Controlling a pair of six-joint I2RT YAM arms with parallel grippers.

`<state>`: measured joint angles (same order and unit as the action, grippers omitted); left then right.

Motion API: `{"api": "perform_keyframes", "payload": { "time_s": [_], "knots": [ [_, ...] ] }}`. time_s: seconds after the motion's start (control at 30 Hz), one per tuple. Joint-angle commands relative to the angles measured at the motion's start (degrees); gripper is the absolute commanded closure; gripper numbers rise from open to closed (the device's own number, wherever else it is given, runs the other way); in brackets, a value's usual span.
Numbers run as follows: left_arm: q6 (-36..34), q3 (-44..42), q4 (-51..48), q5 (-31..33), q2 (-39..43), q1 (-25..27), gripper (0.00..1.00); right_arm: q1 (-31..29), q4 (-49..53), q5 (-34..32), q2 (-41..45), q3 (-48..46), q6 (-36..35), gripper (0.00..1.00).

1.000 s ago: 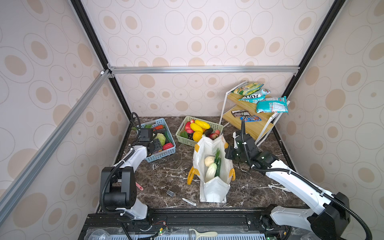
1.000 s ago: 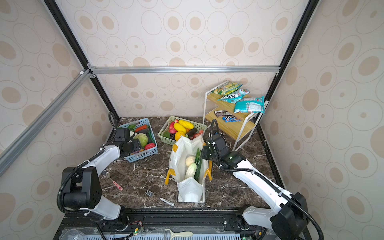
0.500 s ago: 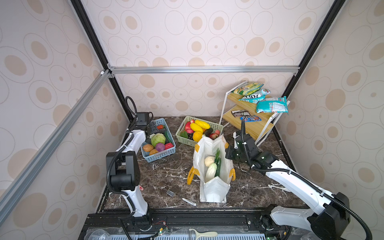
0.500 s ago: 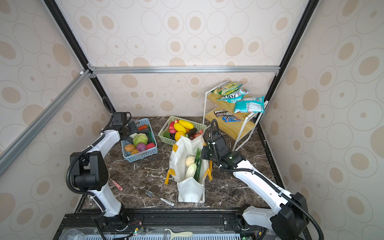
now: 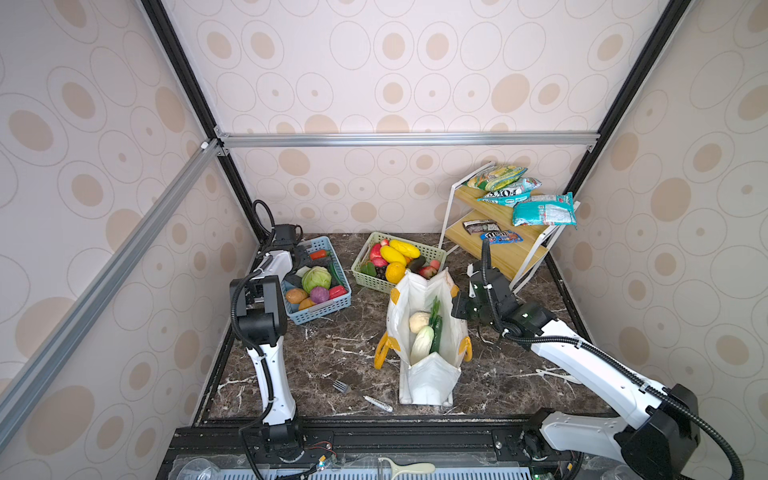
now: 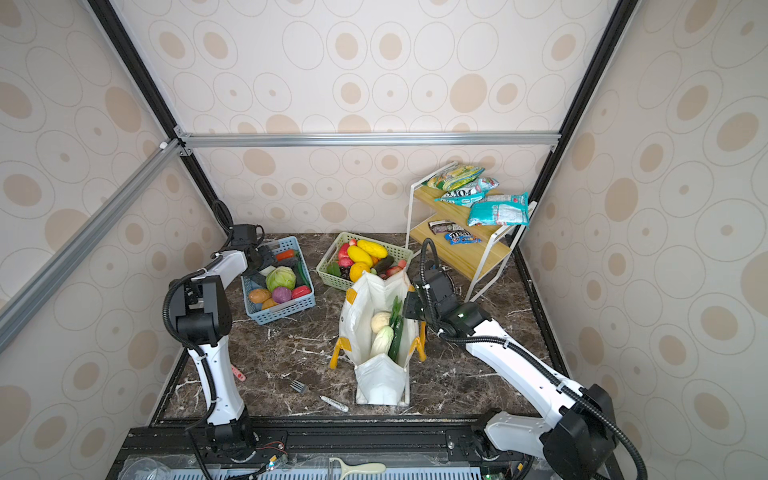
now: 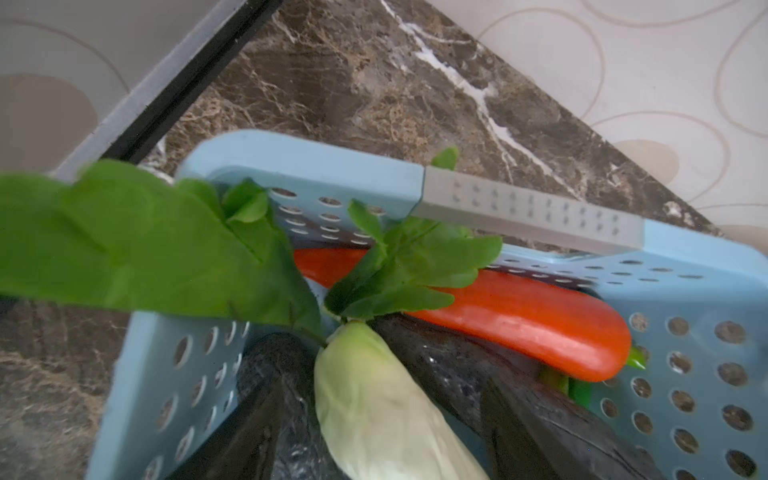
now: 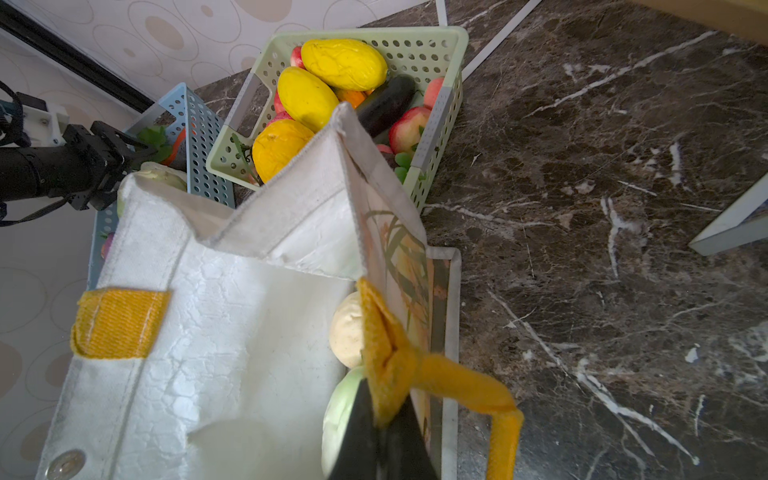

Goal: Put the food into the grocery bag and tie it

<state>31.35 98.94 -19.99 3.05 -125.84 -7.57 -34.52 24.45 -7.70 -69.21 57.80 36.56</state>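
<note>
The white grocery bag [image 5: 424, 374] [image 6: 378, 378] stands open mid-table. Inside it lie a beige ball [image 5: 419, 321], a dark cucumber [image 5: 436, 338], a pale cabbage [image 5: 422, 349] and a green leaf [image 5: 434, 309]. My right gripper [image 5: 457, 309] [image 8: 384, 419] is shut on the bag's yellow strap handle [image 8: 457, 382] at the rim. My left gripper [image 5: 303, 259] [image 7: 374, 395] is down in the far end of the blue basket [image 5: 316, 316] [image 7: 291, 158]. It is open, with its jaws either side of a pale leafy vegetable [image 7: 374, 407]. A red-orange pepper [image 7: 519, 316] lies beside it.
A green basket [image 5: 374, 282] of fruit stands just behind the bag. A wooden rack [image 5: 498, 249] with snack packets fills the far right corner. A fork [image 5: 341, 386] and a small marker [image 5: 377, 403] lie on the marble near the front.
My left arm has risen from a low bend over the blue basket and swung its gripper to the basket's far end. The right arm and bag have stayed still.
</note>
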Motion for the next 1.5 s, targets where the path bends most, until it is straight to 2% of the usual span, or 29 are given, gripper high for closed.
{"api": "perform_keyframes", "payload": {
  "time_s": [0.0, 0.17, 0.27, 0.47, 0.63, 1.2, 1.47],
  "knots": [
    [0.99, 4.11, -2.49, 0.39, -2.82, -0.42, 0.26, -0.54, 0.24, -1.59, -0.68, 1.01, -0.16, 1.0],
    [1.08, 4.42, -2.03, -0.04, -4.9, -0.49, 0.29, -0.52, 0.14, -1.57, -1.1, 1.21, 0.03, 1.0],
    [1.41, 4.08, -2.02, -0.58, -5.73, -0.44, 0.33, -0.47, 0.16, -1.45, -1.41, 1.35, 0.02, 1.0],
    [1.69, 1.47, 0.02, -0.26, -4.06, -0.69, 0.53, -0.46, 0.17, -1.25, -1.6, 1.52, 0.16, 1.0],
    [1.11, 0.57, 0.67, 0.37, -0.56, -0.63, 0.63, -0.54, 0.02, -1.26, -1.18, 1.01, 0.25, 1.0],
    [-0.77, -4.56, 2.48, 0.55, 13.55, -0.68, 0.65, -0.46, -1.06, -0.25, -0.42, -0.24, 0.45, 1.0],
    [-5.68, -6.1, 1.52, -7.71, 18.05, 1.09, 0.64, -0.46, -2.25, 0.42, -0.86, -0.69, 0.78, 1.0]
  ]
}}
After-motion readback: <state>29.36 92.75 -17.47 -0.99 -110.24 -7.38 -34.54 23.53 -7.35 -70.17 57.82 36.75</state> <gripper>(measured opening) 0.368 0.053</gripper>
